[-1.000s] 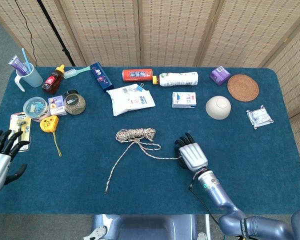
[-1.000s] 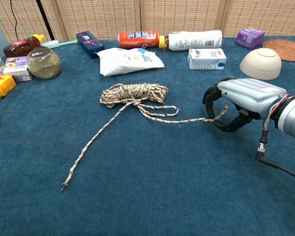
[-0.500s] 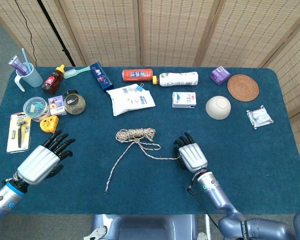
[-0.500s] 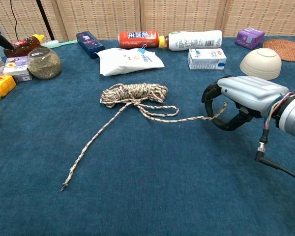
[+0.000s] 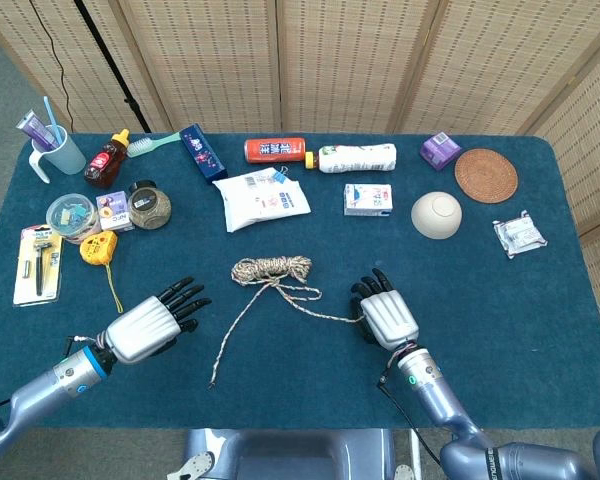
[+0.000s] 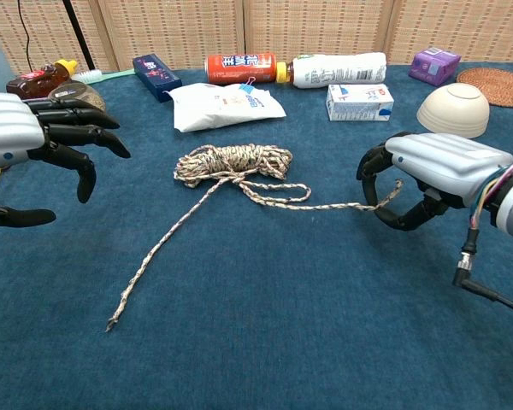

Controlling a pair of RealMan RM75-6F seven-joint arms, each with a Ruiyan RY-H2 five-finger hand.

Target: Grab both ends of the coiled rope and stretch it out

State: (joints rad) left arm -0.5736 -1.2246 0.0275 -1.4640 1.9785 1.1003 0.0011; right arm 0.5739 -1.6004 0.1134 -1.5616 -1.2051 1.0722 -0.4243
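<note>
Where legible, none (labels blurred).

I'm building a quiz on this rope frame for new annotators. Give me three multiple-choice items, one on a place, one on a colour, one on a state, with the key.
1. Where does the rope's free end lie?
A. Under the bowl
B. On bare cloth, toward the table's near edge
C. In the cup

2. What colour is the tablecloth?
A. Dark blue
B. Red
C. White

3. What is the left hand doing?
A. Gripping the coil
B. Pressing the pouch
C. Holding nothing, fingers spread

Key:
1 B: the rope trails from the coil to its free end on bare cloth.
2 A: the tablecloth is dark blue.
3 C: the left hand is apart from the rope with fingers spread, while the right hand has its fingers around the other end.
</note>
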